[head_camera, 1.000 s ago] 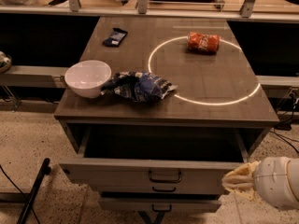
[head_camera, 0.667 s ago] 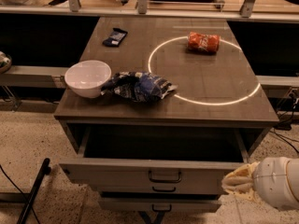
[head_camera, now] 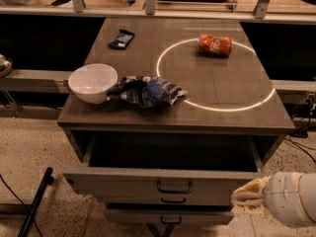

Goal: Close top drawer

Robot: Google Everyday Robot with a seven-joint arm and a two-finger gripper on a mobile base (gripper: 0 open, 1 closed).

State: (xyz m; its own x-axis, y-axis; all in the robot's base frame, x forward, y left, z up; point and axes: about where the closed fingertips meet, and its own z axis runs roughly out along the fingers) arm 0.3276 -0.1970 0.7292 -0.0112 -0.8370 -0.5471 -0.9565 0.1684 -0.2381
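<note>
I see the top drawer [head_camera: 113,182] pulled wide open, its dark loop handle [head_camera: 174,187] centred on the grey-brown front. The gripper [head_camera: 247,200] is beside its right corner.

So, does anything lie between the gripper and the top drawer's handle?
No. In the camera view the gripper is by the right end of the top drawer front; only bare front panel stretches from it to the handle.
</note>
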